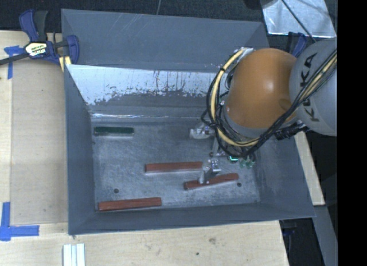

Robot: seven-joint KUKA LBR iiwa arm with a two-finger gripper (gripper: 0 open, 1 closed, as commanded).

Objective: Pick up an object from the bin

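The reddish-brown flat stick (226,179) lies near the near-right corner of the bin (80,161) floor, slightly askew. It looks stiff, thin and light, probably wood. A pinch across its narrow width at mid-length should hold it. The gripper (210,172) sits over its middle; whether open or closed, I cannot tell. 1 longer brown stick (173,168) lies near, another brown stick (129,204) and a dark green stick (113,131) well apart, so the scuffed metal floor leaves room.

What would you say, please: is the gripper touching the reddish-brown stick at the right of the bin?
Cannot tell. In the camera view the gripper overlaps the right-hand reddish-brown stick, but seen from above, neither contact nor a gap shows plainly.
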